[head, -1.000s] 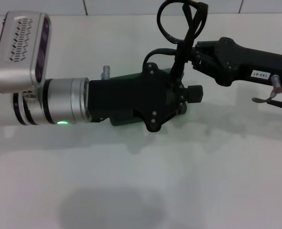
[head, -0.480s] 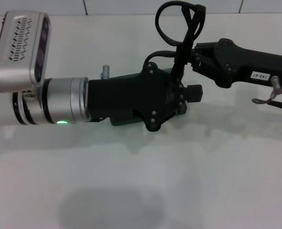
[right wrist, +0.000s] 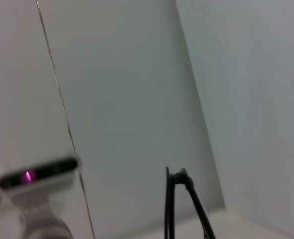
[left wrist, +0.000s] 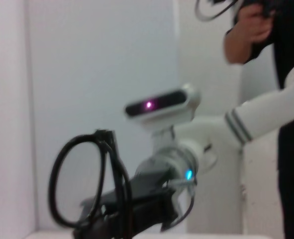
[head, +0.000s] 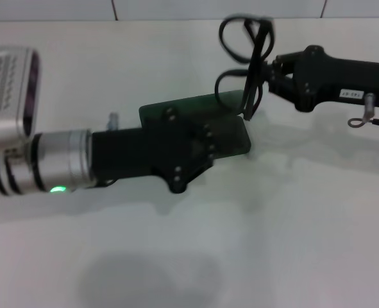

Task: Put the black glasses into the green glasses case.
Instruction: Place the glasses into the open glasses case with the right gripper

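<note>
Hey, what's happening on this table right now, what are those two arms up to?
The right gripper holds the black glasses up, high above the right end of the green glasses case. The left gripper sits over the case on the white table, covering much of it. The glasses are not in the case yet.

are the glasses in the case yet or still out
Out: the right gripper holds the black glasses above the green glasses case; the left gripper covers part of the case.
</note>
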Robot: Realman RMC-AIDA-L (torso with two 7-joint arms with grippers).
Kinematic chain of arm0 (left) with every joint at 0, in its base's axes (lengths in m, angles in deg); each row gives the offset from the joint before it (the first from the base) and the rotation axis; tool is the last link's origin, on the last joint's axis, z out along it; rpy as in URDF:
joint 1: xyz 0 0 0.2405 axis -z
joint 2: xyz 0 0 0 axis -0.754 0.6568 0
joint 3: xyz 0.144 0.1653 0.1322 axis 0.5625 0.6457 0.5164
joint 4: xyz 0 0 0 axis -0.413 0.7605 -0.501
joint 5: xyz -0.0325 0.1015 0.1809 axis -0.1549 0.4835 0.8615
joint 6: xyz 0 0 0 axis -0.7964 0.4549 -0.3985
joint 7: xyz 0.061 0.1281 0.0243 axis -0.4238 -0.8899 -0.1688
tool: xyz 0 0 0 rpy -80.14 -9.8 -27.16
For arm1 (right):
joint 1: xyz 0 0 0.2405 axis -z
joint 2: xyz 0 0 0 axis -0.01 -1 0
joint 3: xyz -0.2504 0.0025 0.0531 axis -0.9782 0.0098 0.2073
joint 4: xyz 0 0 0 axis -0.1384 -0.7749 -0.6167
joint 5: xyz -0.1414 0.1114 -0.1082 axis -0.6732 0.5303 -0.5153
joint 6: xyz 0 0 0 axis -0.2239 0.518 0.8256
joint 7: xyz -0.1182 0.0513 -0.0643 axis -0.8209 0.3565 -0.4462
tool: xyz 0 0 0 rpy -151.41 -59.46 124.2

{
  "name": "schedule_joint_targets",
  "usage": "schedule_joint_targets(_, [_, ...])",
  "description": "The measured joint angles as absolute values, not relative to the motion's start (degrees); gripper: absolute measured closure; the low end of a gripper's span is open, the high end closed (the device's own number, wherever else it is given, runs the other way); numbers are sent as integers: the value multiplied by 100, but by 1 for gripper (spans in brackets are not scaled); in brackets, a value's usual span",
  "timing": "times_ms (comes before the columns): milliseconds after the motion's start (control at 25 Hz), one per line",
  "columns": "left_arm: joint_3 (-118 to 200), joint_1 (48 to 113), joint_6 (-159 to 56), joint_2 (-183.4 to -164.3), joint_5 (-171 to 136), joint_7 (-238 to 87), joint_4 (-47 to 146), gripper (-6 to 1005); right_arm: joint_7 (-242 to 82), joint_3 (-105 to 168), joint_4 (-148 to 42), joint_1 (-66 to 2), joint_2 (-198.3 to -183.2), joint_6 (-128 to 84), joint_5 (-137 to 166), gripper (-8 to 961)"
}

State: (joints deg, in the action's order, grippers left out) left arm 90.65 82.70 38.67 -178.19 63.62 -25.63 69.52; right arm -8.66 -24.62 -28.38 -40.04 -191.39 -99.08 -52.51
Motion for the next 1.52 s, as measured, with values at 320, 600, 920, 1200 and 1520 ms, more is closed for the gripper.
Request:
schedule_joint_targets(320, [9022,7602,3166,-17659,6495,-2565,6991,974,-810,-2474,-2029,-4353,-19252,-9481,-6893,904])
schedule_joint_targets(600, [9038,7245,2704,-17478,6602,-2554,7005,973,-549,-3091,-2042,-4912,-19402,-8641,-7727,904])
schedule_joint_targets(920, [9053,7077,2463,-17397,6704,-2503,7024,973,-311,-4514,-2016,-5115,-19430,-7392,-7545,903])
schedule_joint_targets(1200, [9031,7118,2438,-17395,6784,-2463,7049,972,-269,-4924,-1995,-5164,-19432,-6939,-7395,903])
schedule_joint_targets(1520, [9056,7116,2449,-17395,6787,-2421,7049,971,-266,-4940,-1794,-5179,-19432,-6998,-7338,902])
